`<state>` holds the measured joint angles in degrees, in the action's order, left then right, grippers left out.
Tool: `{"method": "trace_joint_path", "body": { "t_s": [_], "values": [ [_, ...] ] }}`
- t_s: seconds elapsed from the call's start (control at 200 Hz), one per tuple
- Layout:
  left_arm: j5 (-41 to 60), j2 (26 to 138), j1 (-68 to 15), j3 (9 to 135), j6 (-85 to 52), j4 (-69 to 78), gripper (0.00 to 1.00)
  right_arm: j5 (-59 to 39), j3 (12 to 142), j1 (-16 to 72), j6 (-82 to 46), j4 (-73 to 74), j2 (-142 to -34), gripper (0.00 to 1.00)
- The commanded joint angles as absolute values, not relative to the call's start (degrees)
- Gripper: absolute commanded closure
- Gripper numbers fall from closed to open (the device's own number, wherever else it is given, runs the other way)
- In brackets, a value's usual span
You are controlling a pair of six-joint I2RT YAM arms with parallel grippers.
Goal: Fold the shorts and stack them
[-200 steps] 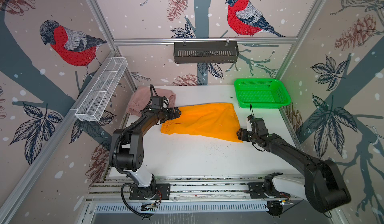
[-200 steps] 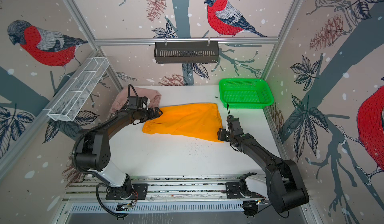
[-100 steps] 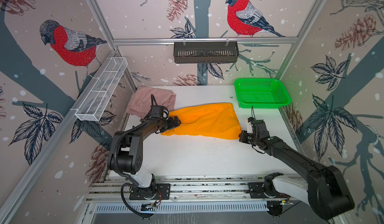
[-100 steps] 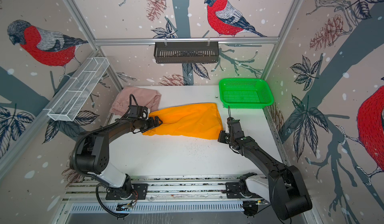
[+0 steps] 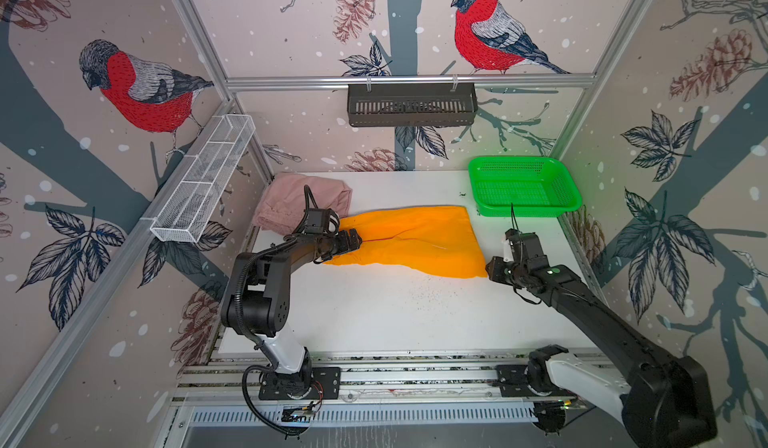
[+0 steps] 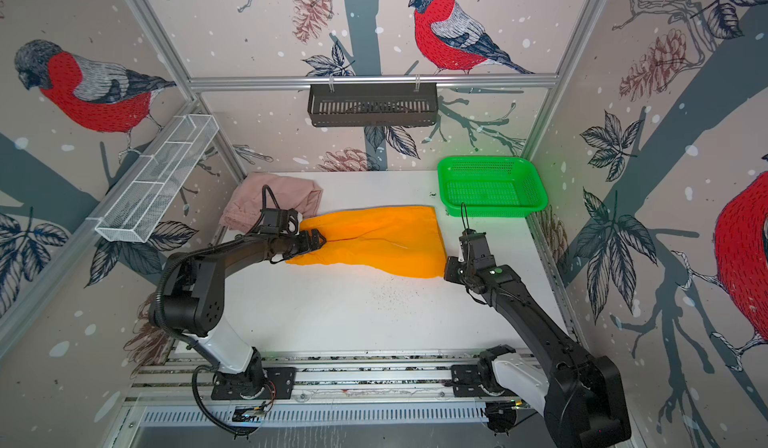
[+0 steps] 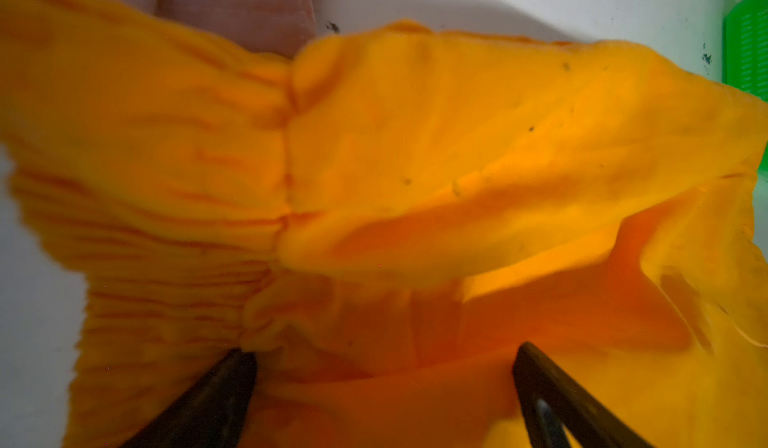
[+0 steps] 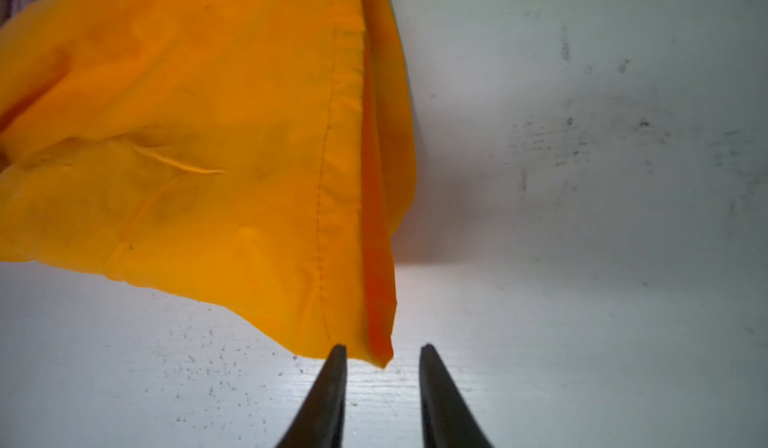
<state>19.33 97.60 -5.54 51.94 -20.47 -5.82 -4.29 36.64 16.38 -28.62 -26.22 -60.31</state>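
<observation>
The orange shorts (image 5: 415,242) (image 6: 382,238) lie spread flat mid-table, gathered waistband to the left. My left gripper (image 5: 353,240) (image 6: 318,240) (image 7: 384,352) is open wide over the waistband, with orange cloth bunched between its fingers. My right gripper (image 5: 490,267) (image 6: 449,269) (image 8: 383,348) sits low at the shorts' near right corner. Its jaws stand narrowly open, and the hem corner (image 8: 380,354) lies loose just at the tips. The pink shorts (image 5: 286,200) (image 6: 257,196) (image 7: 249,5) lie folded at the back left corner, touching the orange pair.
A green mesh basket (image 5: 523,211) (image 6: 494,211) (image 7: 748,50) stands at the back right. A white wire shelf (image 5: 203,184) hangs on the left wall and a black rack (image 5: 411,105) on the back wall. The white table (image 5: 395,313) shows dark specks in front of the shorts.
My left gripper has moved lower over the orange waistband. The right gripper stays at the same corner.
</observation>
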Motion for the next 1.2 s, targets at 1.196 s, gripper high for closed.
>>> {"method": "trace_joint_path", "body": {
  "t_s": [1.196],
  "values": [
    [17.6, 98.0, -5.5, 52.2, -18.4, -14.4, 0.02, -24.4, 23.4, 6.4, -35.9, 20.8, -85.0, 0.58]
  ]
}}
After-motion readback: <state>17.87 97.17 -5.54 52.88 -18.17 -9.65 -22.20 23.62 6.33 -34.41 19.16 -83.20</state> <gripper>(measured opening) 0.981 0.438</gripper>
